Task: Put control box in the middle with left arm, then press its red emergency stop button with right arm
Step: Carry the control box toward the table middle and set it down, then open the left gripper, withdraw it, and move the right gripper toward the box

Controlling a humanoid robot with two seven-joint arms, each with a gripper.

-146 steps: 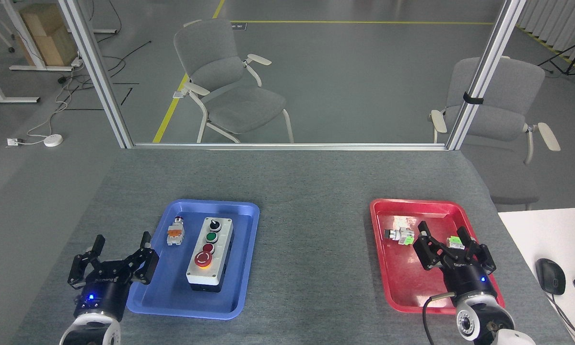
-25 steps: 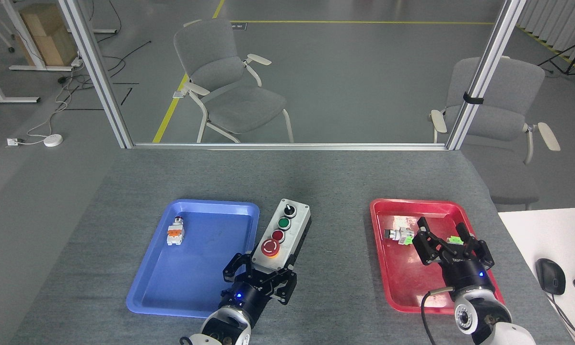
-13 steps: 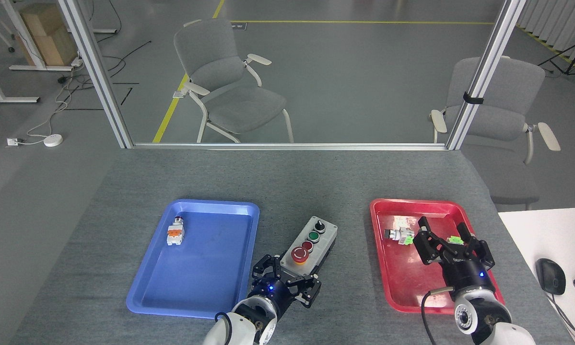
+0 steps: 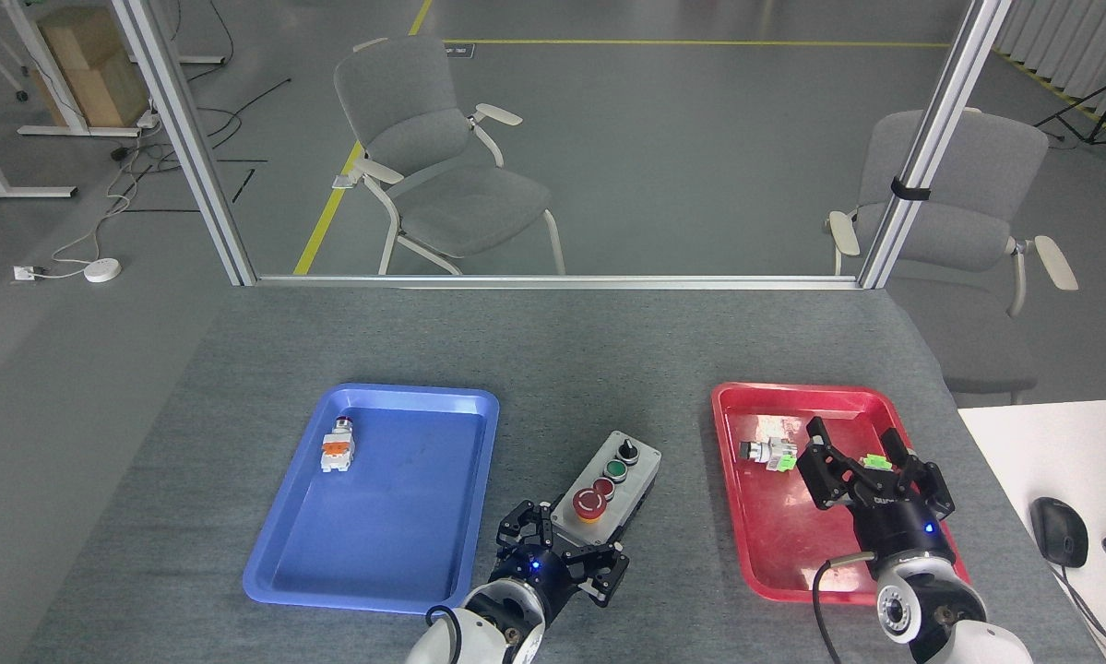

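Control box placed between the two trays; the red button is not yet pressed.

From the left: the blue tray (image 4: 280,576) holds only a small white-and-orange switch part (image 4: 337,450). Just beside its right edge the control box (image 4: 608,486) lies tilted on the bare grey table (image 4: 589,360), about in the middle, so the first step looks nearly done. The left gripper (image 4: 562,551) is at the near end of the box, fingers around it; I cannot tell if they grip it or are just loosened. The red emergency stop button (image 4: 590,503) faces up, close to these fingers, which may hinder the press. The right gripper (image 4: 871,480) hovers over the red tray (image 4: 774,572) with fingers wide and empty, well apart from the box, above small green-and-white parts (image 4: 767,453).
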